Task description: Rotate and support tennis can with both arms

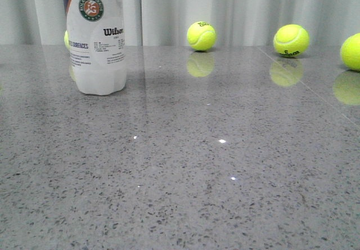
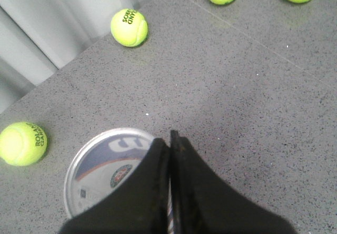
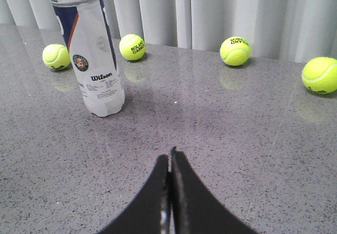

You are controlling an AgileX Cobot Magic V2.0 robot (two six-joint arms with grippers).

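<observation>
The can (image 1: 97, 42) stands upright at ten o'clock on the table (image 1: 214, 177), long axis vertical, lidded end up, Wilson label facing us. Its top is cut off in the front view. Left gripper (image 2: 171, 139) hangs right above the rim, fingers pressed together, holding nothing. Right gripper (image 3: 170, 158), likewise closed and empty, sits well back from it. Balls (image 1: 201, 35) line the far edge; one is half hidden behind the can.
</observation>
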